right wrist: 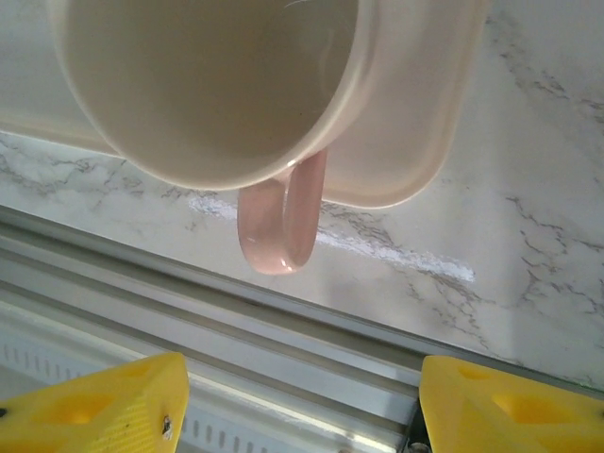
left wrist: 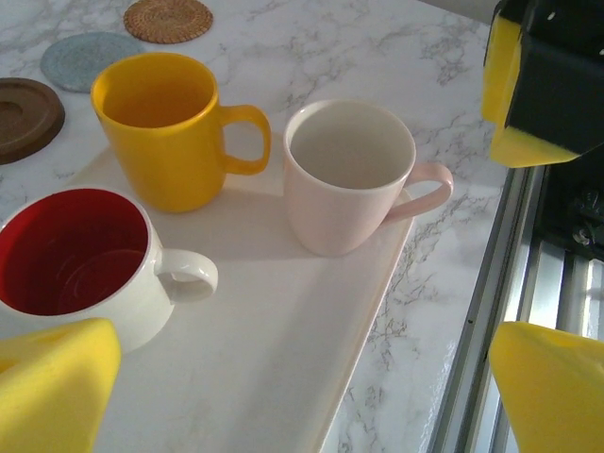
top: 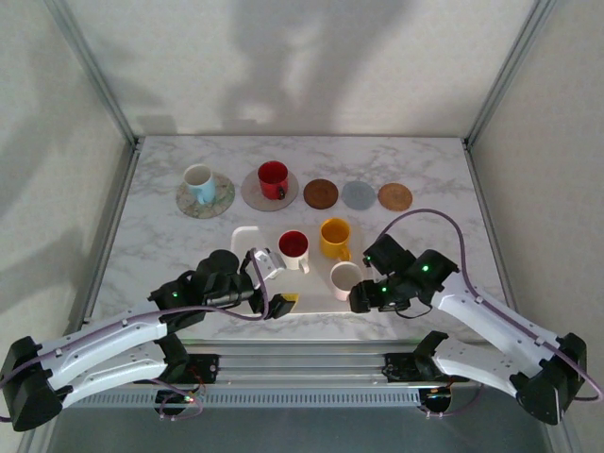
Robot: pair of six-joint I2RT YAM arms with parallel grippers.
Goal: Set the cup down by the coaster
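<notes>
A pale pink cup stands at the near right corner of a white tray, its handle sticking out over the tray's edge. My right gripper is right beside that handle. In the right wrist view its yellow pads stand apart below the handle, and the right gripper is open, holding nothing. My left gripper hovers open over the tray's near left part. Three bare coasters lie behind the tray: brown, grey and tan.
A yellow cup and a white cup with a red inside share the tray. At the back left, a pale blue cup and a red cup each sit on a coaster. A metal rail runs along the table's near edge.
</notes>
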